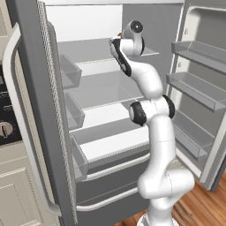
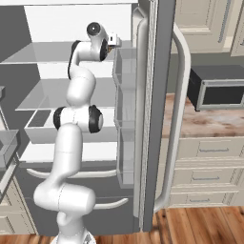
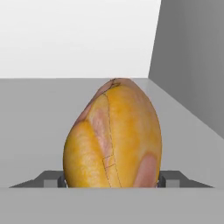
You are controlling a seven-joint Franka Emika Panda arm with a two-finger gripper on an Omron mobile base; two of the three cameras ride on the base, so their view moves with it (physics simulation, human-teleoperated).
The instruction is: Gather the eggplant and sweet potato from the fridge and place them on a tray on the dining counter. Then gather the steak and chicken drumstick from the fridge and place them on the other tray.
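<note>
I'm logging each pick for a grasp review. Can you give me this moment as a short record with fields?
place: inside the open fridge, on an upper shelf
item: sweet potato, orange-yellow oval with pinkish patches, close to a side wall
gripper: closed on the sweet potato, one finger at each side
lifted off shelf: cannot tell

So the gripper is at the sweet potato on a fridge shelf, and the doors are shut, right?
No: the doors stand open, as the left base view shows. The gripper is at the sweet potato on a fridge shelf.
</note>
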